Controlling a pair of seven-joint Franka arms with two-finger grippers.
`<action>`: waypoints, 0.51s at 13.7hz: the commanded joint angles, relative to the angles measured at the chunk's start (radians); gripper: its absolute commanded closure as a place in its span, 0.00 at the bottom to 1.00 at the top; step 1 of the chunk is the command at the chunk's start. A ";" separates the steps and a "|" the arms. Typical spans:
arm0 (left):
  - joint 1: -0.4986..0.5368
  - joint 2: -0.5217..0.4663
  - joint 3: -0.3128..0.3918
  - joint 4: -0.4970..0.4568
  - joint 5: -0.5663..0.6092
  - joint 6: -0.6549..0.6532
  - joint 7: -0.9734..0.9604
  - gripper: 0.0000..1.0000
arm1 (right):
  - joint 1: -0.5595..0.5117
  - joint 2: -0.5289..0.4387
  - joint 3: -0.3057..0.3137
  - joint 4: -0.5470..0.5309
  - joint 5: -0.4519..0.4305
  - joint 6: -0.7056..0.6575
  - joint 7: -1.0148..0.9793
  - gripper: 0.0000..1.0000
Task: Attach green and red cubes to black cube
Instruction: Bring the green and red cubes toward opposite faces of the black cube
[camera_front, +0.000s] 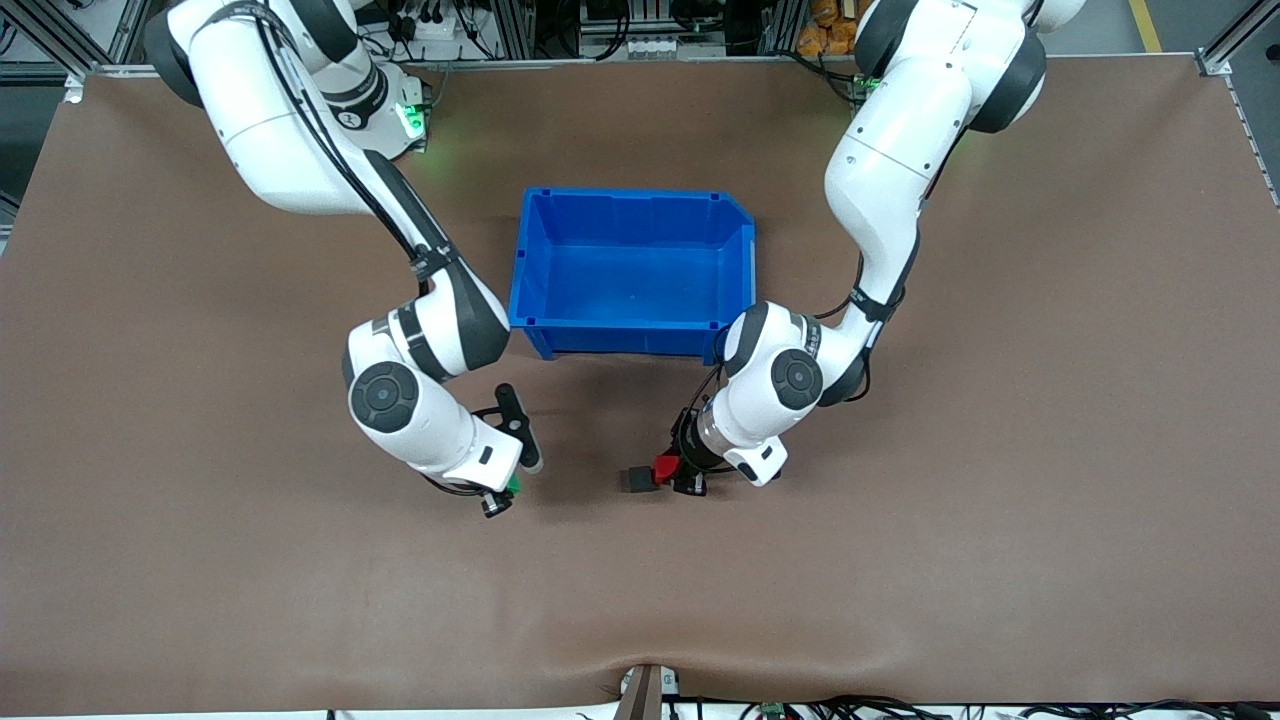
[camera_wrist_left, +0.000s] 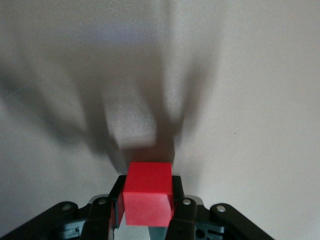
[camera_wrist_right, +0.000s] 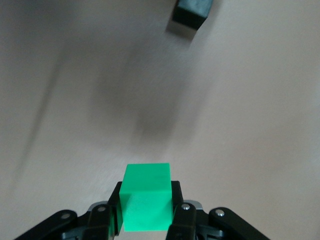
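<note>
The black cube (camera_front: 635, 480) sits flat on the brown tabletop (camera_front: 900, 560), nearer the front camera than the blue bin (camera_front: 632, 270) and right by the fingers of the left tool. It's a cube, so no long axis to call, and its faces are plain matte, with no label or lettering to read. In the right wrist view it shows at the edge of the frame (camera_wrist_right: 192, 12), resting square on the surface.

Right beside it is the red cube (camera_front: 666, 468), pinched between the fingers of the left tool (camera_front: 680, 475) and held low, just on the left arm's side of the black one; whether the two touch, I can't tell. The left wrist view shows the red cube (camera_wrist_left: 148, 192) clamped squarely in the left tool (camera_wrist_left: 148, 210), faces blank.

Over toward the right arm's end, the right tool (camera_front: 505, 490) grips the green cube (camera_front: 513, 485), only a sliver showing from the front. In the right wrist view the green cube (camera_wrist_right: 146, 197) sits squarely between the fingers of the right tool (camera_wrist_right: 146, 212), well apart from the black cube. No writing anywhere.
</note>
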 joint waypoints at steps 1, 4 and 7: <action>-0.018 0.015 0.011 0.017 -0.007 0.008 0.037 1.00 | 0.026 0.034 -0.004 0.043 0.011 0.010 0.081 1.00; -0.016 0.017 0.009 0.017 -0.007 -0.001 0.101 1.00 | 0.043 0.058 -0.004 0.054 0.011 0.048 0.136 1.00; -0.001 0.026 0.008 0.018 -0.016 -0.001 0.092 1.00 | 0.069 0.111 -0.004 0.115 0.011 0.069 0.204 1.00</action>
